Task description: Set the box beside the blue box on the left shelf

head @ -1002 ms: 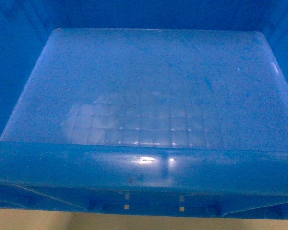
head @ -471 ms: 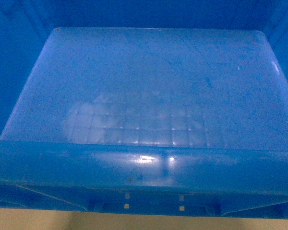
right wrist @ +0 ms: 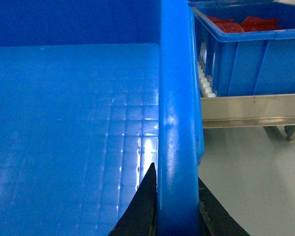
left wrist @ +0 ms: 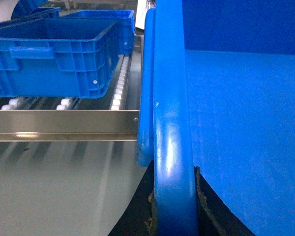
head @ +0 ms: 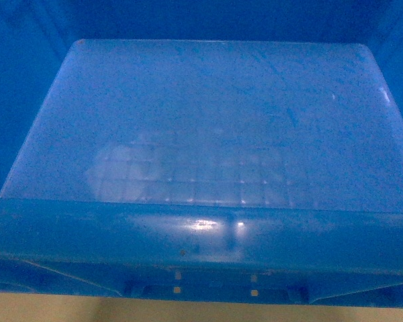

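The box (head: 208, 121), a large blue crate with a faint grid on its floor, fills the head view, its thick near rim (head: 201, 231) lying across the bottom. In the left wrist view my left gripper (left wrist: 173, 196) is shut on the box's left rim (left wrist: 169, 98). In the right wrist view my right gripper (right wrist: 176, 196) is shut on the right rim (right wrist: 176, 98). The blue box (left wrist: 54, 59) rests on the white rollers (left wrist: 119, 88) of the left shelf, beyond the crate's left side. Neither gripper shows in the head view.
The shelf's steel front rail (left wrist: 64, 125) runs level with the crate's far end. A second blue crate (left wrist: 108, 14) stands behind the blue box. To the right, a blue crate holding red items (right wrist: 246, 54) sits on rollers (right wrist: 204, 81) behind a rail (right wrist: 250, 110). Grey floor (right wrist: 246, 172) lies below.
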Motion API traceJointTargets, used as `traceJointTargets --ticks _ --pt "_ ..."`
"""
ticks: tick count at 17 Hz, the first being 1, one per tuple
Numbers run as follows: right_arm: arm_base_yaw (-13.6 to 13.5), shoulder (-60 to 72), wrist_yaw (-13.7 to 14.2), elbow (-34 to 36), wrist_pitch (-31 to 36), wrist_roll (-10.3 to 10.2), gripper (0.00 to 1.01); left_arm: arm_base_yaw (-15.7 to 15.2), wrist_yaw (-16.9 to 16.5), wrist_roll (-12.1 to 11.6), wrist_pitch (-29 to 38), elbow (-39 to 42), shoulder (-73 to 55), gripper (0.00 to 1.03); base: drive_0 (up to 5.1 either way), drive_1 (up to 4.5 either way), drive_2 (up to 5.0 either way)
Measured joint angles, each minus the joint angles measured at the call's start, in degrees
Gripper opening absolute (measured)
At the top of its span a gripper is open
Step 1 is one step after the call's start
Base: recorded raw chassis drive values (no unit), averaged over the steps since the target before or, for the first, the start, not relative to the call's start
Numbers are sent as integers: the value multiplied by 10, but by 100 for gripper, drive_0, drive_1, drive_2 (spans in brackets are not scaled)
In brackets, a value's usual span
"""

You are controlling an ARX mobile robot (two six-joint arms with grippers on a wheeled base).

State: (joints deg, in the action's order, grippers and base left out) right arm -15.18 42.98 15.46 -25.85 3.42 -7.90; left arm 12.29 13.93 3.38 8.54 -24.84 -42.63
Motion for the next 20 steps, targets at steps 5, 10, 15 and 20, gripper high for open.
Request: traceJointTargets --ticks 5,10,15,20 --pt "0 0 0 0 0 0 8 0 0 0 0 0 0 9 16 419 -387" --pt "0 0 0 0 0 0 8 0 0 0 1 0 -1 9 8 411 -395" --pt "0 0 0 0 1 0 8 0 0 0 0 0 -1 9 0 404 -403" --pt "0 0 0 0 1 0 8 0 0 0 1 0 -1 9 -8 399 -416"
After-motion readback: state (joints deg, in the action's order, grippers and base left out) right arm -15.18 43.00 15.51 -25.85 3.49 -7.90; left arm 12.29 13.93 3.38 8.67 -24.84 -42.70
